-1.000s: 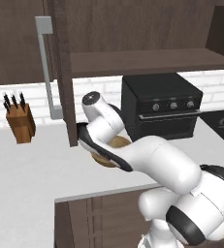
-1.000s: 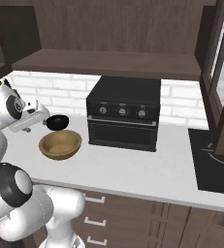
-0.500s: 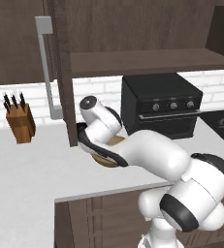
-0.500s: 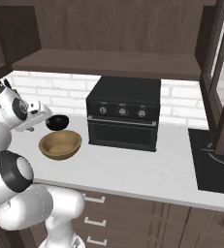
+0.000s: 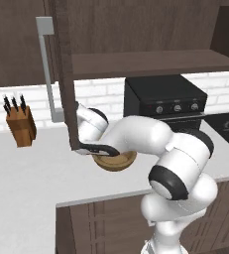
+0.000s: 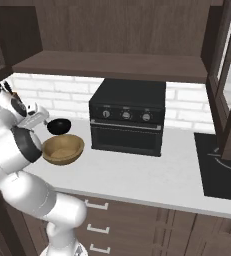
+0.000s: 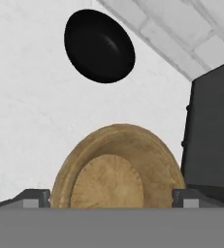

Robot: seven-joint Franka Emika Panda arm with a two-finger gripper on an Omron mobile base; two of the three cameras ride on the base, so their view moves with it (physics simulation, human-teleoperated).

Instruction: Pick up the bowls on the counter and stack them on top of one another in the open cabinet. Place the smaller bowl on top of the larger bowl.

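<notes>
The larger bowl (image 7: 119, 169) is approached by the gripper (image 7: 111, 196), jaws spread and apparently empty; closure on its rim is required next, the smaller bowl (image 7: 99, 46) lying beyond it on the counter (image 7: 21, 121).

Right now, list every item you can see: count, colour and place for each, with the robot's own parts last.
wooden bowl: one, light brown, on the counter left of the oven, directly below the claw.
black bowl: one, glossy black, on the counter behind the wooden bowl, near the brick wall.
counter: one, pale grey-white, over dark wood cupboards.
open cabinet: one, dark brown, above the counter, its shelf bare.
cabinet door: one, dark brown with a long grey bar handle, swung open.
oven: one, black, on the counter against the wall.
knife block: one, brown with dark handles, at the counter's left.
cooktop: one, black, set in the counter at the right.
claw: one, dark tips, open, above the wooden bowl.
</notes>
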